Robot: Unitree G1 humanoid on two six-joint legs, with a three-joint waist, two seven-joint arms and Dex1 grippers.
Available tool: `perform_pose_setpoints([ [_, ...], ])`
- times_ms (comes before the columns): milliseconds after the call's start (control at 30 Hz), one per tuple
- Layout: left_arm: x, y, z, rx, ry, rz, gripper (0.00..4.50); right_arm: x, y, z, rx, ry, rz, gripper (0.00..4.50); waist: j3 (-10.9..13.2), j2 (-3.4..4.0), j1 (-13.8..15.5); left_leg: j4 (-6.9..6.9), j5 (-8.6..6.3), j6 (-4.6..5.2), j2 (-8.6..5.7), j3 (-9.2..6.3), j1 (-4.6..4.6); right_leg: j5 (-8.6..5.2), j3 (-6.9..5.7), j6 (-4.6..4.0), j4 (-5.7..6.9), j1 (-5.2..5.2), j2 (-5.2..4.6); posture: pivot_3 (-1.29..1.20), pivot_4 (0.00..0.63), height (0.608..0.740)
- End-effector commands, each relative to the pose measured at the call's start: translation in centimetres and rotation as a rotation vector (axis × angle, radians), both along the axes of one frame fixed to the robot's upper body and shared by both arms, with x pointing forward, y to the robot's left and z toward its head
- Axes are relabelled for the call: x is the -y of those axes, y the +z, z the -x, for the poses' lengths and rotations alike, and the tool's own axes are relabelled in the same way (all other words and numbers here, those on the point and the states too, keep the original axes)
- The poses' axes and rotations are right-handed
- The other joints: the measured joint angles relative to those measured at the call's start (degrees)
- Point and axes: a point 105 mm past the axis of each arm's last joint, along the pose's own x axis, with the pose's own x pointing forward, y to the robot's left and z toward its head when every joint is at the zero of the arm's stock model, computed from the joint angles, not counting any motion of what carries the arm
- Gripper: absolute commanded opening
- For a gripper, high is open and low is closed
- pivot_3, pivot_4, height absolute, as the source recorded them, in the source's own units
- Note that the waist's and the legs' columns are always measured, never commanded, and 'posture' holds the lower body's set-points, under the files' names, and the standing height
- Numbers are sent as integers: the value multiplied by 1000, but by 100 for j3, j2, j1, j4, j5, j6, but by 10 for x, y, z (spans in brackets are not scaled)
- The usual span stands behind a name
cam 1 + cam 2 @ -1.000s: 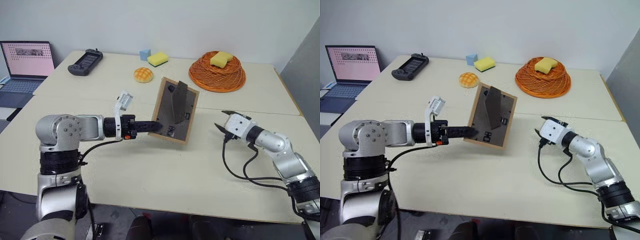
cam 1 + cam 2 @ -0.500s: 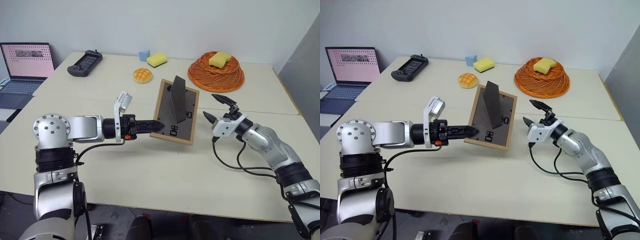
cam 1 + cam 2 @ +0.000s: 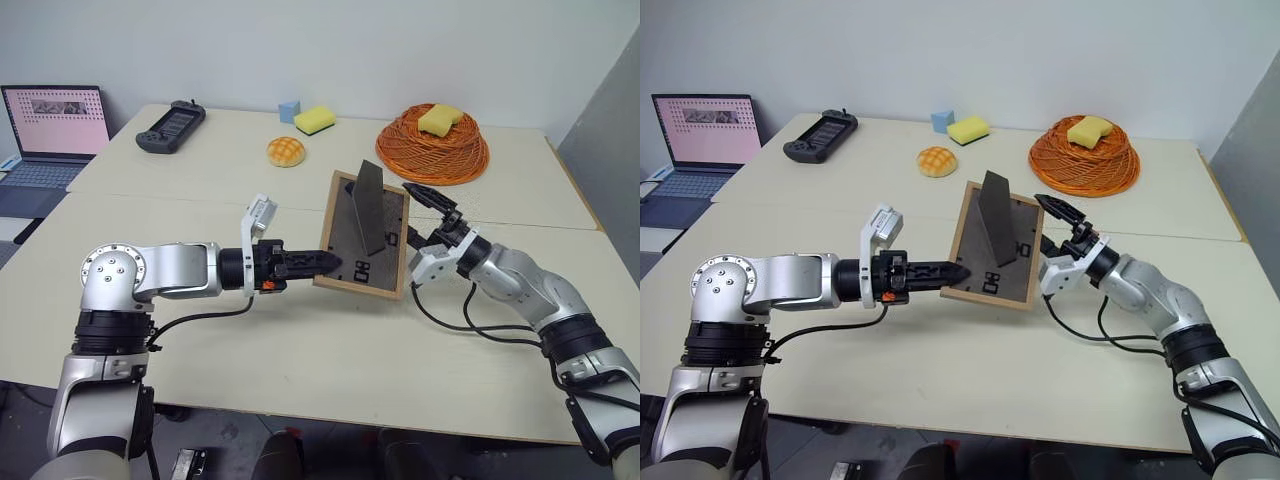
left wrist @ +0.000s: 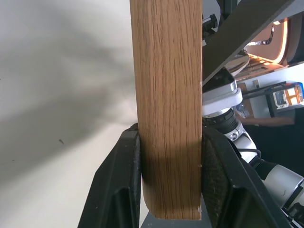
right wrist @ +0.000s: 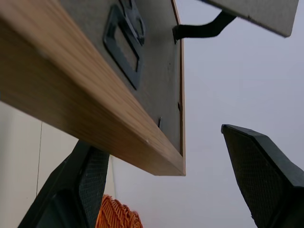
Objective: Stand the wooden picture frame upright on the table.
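Note:
The wooden picture frame point(image 3: 367, 243) is held tilted in the air over the middle of the table point(image 3: 300, 350), its dark grey back toward me and its stand point(image 3: 369, 205) folded out. My left gripper point(image 3: 333, 265) is shut on the frame's left wooden edge point(image 4: 166, 95), with both pads pressed to the wood. My right gripper point(image 3: 411, 235) is open at the frame's right edge. Its fingers point(image 5: 266, 166) stand wide on either side of the frame's corner point(image 5: 161, 161), apart from the wood. The picture side is hidden.
At the back of the table are an orange coiled basket point(image 3: 433, 145) with a yellow sponge in it, a bun point(image 3: 286, 150), another yellow sponge point(image 3: 315, 119), a blue cube point(image 3: 290, 109) and a black controller point(image 3: 170, 125). A laptop point(image 3: 50, 125) sits far left.
My right gripper has swung left and up from the table to the frame's right edge and opened wider. My left gripper rolled, and the frame it holds shifted slightly right.

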Motion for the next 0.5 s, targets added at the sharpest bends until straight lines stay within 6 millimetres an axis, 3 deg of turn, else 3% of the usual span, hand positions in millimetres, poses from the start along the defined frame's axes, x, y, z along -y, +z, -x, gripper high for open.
perform_pose_setpoints([
  [33, 3, 21, 5, 55, -53, 56, 1305, 4, 9, -1, 56, 23, 2, 3851, 0, 0, -2, 1, 0, 0, -1, 0, 0, 0, 0, 0, 0, 0, 0, 0, 150, 740],
  [267, -5, 23, 11, 40, -102, 54, 1305, 10, 7, -5, 75, 54, 53, 3851, 0, 0, -20, 6, 0, 0, -1, -1, 0, 0, 0, 0, 5, 0, 2, 0, 150, 740],
  [500, -12, 23, 19, 25, -139, 47, 1305, 11, 14, 6, 137, 138, 67, 3851, 0, 0, -19, 10, -1, 1, -4, -4, 0, 0, 1, 0, 7, 0, 2, 0, 150, 740],
])
